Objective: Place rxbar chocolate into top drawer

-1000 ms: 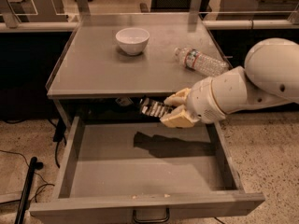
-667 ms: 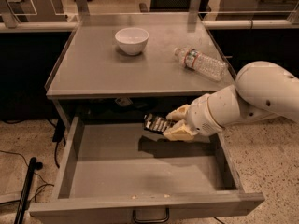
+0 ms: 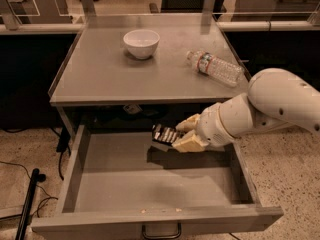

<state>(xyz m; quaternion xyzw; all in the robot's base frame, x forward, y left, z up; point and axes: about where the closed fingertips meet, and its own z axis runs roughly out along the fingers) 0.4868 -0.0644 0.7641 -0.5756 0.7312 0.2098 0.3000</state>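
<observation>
You have the gripper [image 3: 180, 135] inside the open top drawer [image 3: 150, 218], reaching in from the right side and hanging above the back part of the drawer floor, just under the front edge of the worktop [image 3: 100, 79]. Its two cream fingers [image 3: 188, 143] are closed on the rxbar chocolate [image 3: 164, 134]: one finger sits above the bar's right end and the other below it. The rest of the dark wrapper, with its row of white lettering, sticks out to the left past the fingertips. The bar is clear of the drawer floor and tilts slightly, its left end a little higher, and a dark shadow lies on the floor directly beneath it. The white arm [image 3: 272, 101] runs up and to the right from the gripper, crossing over the drawer's right wall and passing in front of the worktop's right front corner. The drawer is pulled well out towards you, and you can see its dark curved handle [image 3: 161, 231] at the bottom of the front panel. Up on the worktop, a white bowl [image 3: 141, 43] stands upright near the middle back. A clear plastic water bottle [image 3: 215, 67] lies on its side to the right of the bowl, well apart from it and close to the right edge.
</observation>
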